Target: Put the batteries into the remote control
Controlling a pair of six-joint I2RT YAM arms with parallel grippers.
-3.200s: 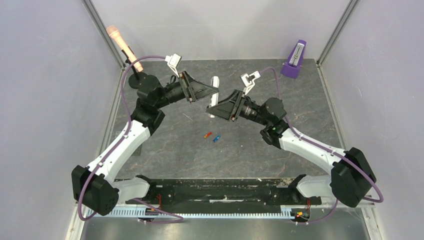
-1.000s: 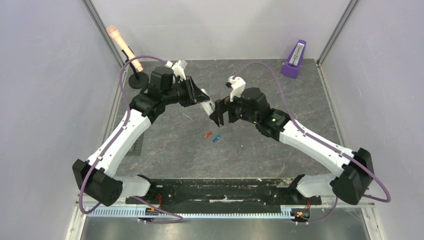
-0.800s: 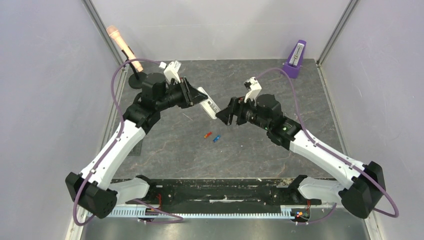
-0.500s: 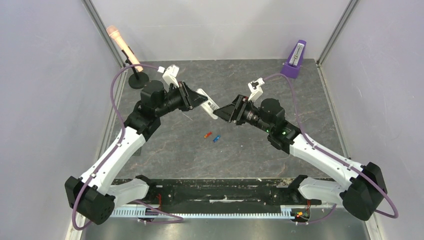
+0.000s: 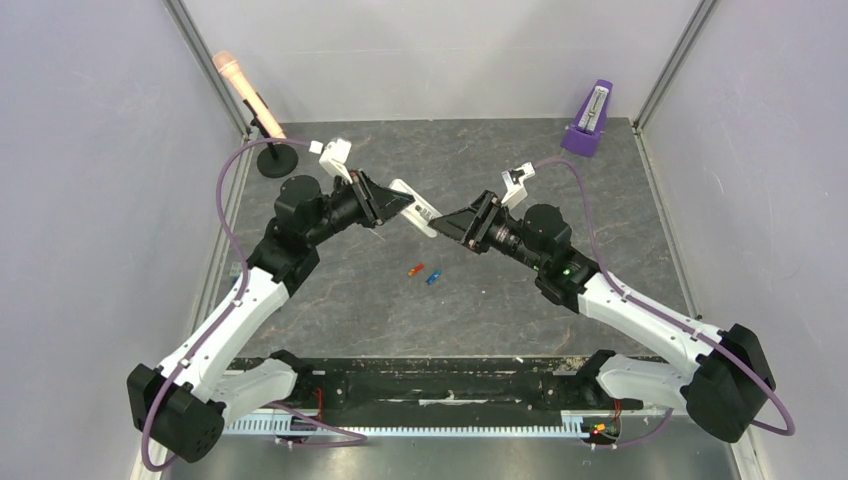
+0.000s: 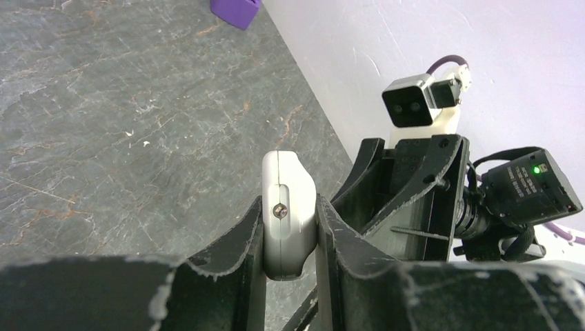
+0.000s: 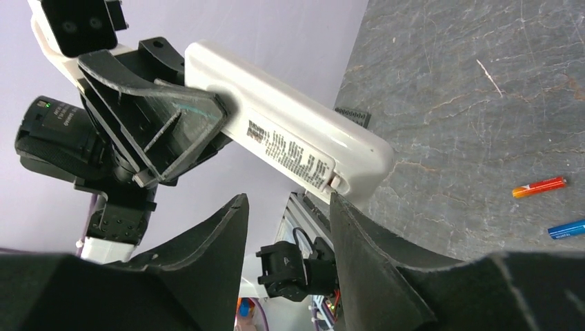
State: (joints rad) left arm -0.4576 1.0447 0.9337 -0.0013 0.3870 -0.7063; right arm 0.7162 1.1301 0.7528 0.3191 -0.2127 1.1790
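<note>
My left gripper [image 5: 398, 200] is shut on the white remote control [image 5: 421, 208] and holds it above the table, its free end pointing right. In the left wrist view the remote [image 6: 288, 200] sits edge-on between the fingers [image 6: 238, 238]. My right gripper [image 5: 449, 220] is open, with nothing between its jaws, right at the remote's free end; the remote [image 7: 283, 138] shows its printed label, just above my right finger [image 7: 359, 234]. The red-orange battery [image 5: 414, 269] and the blue battery [image 5: 433, 277] lie on the table below, also in the right wrist view [image 7: 539, 186] [image 7: 567, 228].
A purple metronome [image 5: 591, 118] stands at the back right corner. A pink microphone [image 5: 245, 92] on a black stand is at the back left. White walls close in the grey table [image 5: 520, 300] on three sides.
Both arms have swung round. The left gripper has tilted the remote so its free end points right. The right gripper has turned a little and now lies nearly level at that end.
</note>
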